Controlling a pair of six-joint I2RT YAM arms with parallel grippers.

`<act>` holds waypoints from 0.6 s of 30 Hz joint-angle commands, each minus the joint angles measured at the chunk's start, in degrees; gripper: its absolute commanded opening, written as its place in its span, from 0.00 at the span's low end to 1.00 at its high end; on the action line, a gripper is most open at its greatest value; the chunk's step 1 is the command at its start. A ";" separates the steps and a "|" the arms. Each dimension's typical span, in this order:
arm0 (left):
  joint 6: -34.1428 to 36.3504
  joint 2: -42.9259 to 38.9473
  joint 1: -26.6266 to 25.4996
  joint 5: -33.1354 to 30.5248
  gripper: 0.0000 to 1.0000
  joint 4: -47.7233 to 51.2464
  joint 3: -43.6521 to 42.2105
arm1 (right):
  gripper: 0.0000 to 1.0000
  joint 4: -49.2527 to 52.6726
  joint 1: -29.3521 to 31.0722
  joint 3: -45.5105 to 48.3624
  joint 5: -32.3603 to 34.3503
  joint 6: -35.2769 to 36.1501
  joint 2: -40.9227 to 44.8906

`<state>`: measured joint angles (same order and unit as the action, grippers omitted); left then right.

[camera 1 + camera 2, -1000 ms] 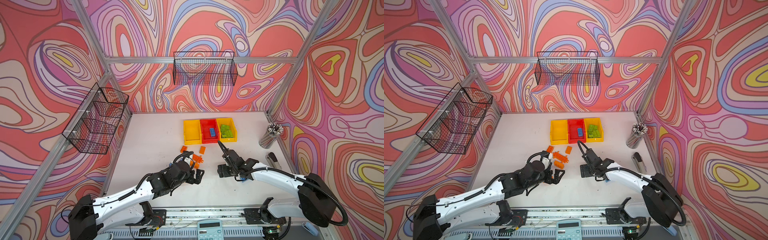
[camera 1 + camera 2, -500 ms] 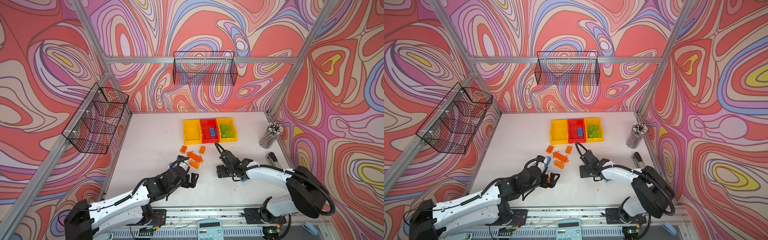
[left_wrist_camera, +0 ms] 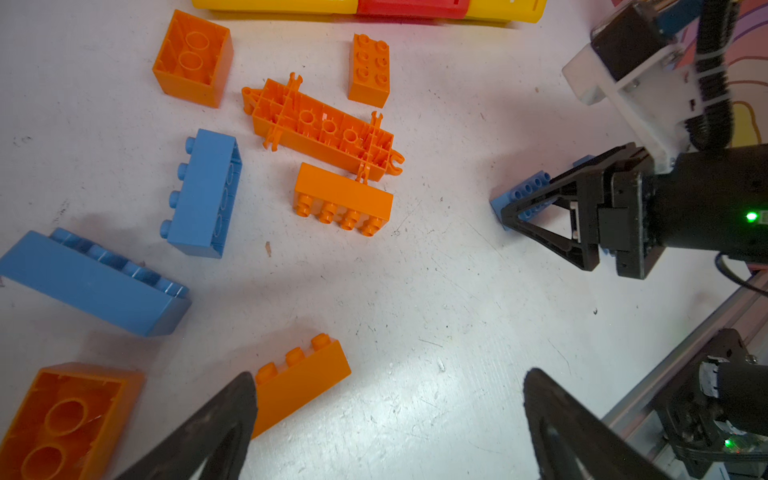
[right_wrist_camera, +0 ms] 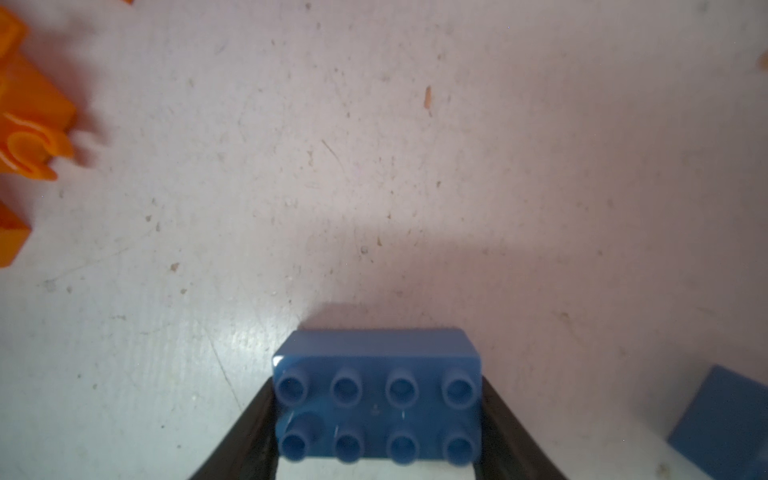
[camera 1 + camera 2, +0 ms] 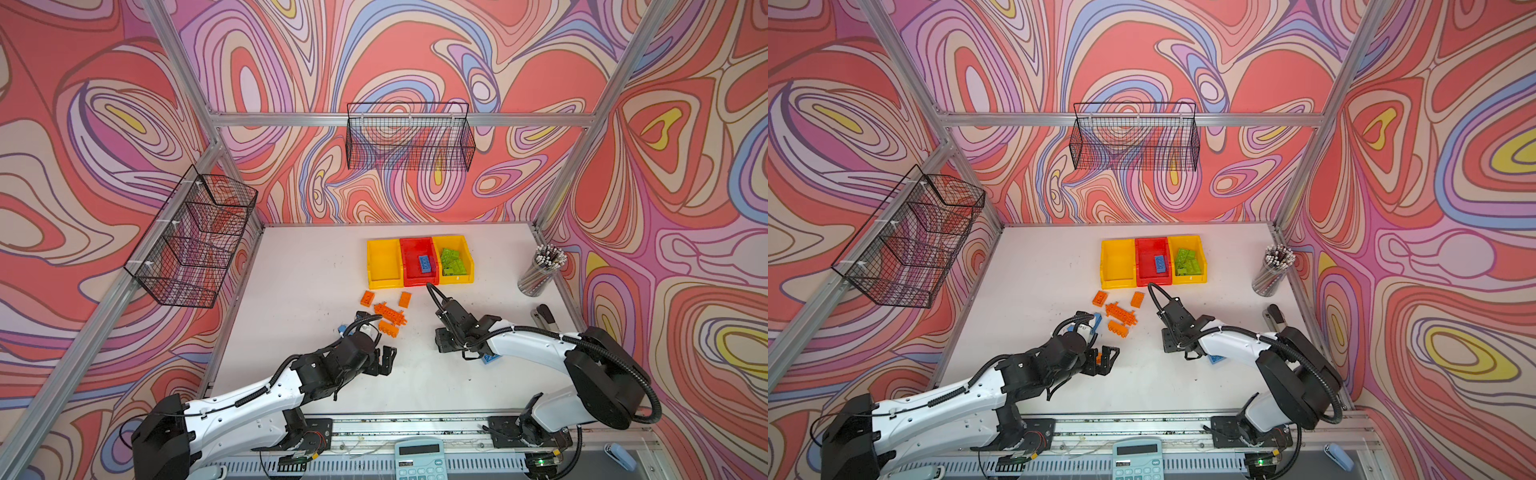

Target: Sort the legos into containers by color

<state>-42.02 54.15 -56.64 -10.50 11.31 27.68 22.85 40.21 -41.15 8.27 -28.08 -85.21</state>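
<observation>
Grips a blue brick by its short ends with the right claw, studs toward the wrist camera, right of centre near the front of the surface; cannot tell whether lifted or resting. Covers part of a further blue brick with the right arm. Holds the left claw spread wide, gripping nothing, one finger just beside an orange brick. Shows, loose between claws and bins, a jagged orange piece, other orange bricks and two loose blue bricks. Lines three bins side by side, touching, toward the back: left yellow bin, red bin with one blue block, right yellow bin with green bricks.
</observation>
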 commanded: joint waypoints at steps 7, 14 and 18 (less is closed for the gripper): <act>1.36 0.17 -0.14 -2.04 1.00 0.55 0.61 | 0.49 3.72 0.18 -11.57 4.56 3.23 -2.00; 2.18 1.03 -0.14 -2.90 1.00 0.60 1.10 | 0.49 6.34 -1.82 -30.54 7.86 9.25 -14.41; 3.22 1.65 -0.05 -4.47 1.00 1.55 1.35 | 0.49 7.41 -5.05 -40.42 6.48 11.56 -21.83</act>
<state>-40.03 55.35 -56.64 -12.73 11.33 27.75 27.92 37.21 -77.69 14.09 -19.46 -103.53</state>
